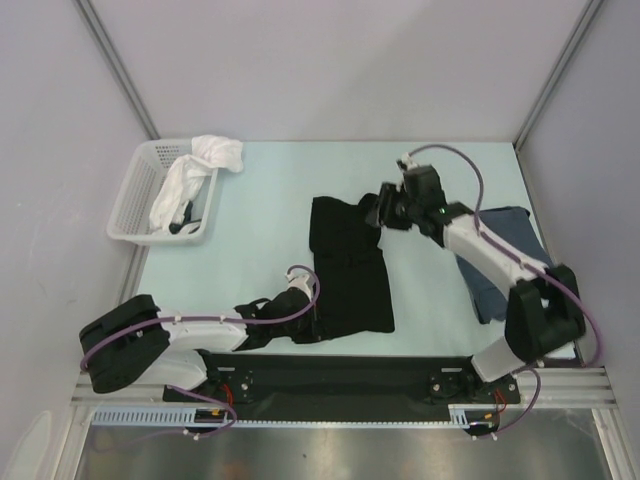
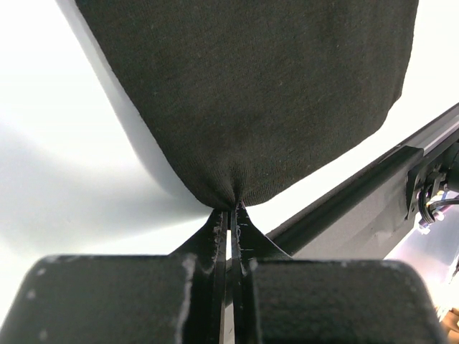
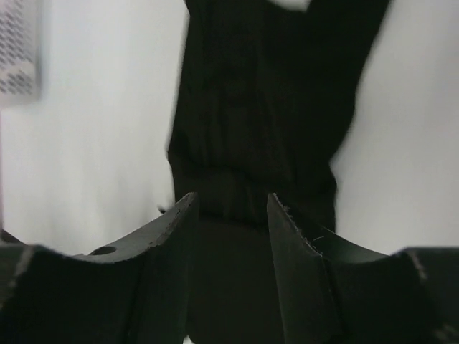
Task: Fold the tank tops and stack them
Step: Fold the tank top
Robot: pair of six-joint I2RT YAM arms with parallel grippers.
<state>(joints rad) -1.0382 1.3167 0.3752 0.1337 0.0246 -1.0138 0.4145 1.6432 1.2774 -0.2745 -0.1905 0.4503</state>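
Brushed steel strip runs along the near edge, then a ribbed alu rail and a matte black base plate carrying both arms. Past that is the table, smooth and pale mint-blue. Left gripper sits low at near-left, jaws pinched tight on the near-left hem corner of the black tank top. The fine-knit cloth puckers into the tips there. Rest of the black top lies mid-table as a long, approx rectangular strip running near to far, wrinkled at the far end. Right gripper hovers at that far end, jaws partway apart, bunched black cloth showing btwn them, not clamped. Slate-blue tank top lies mostly flat on the right side, partly under the right arm. Far-left: white plastic lattice basket w/ white cloth draped over its rim. Walls are plain grey-lilac, w/ slanted metal struts.
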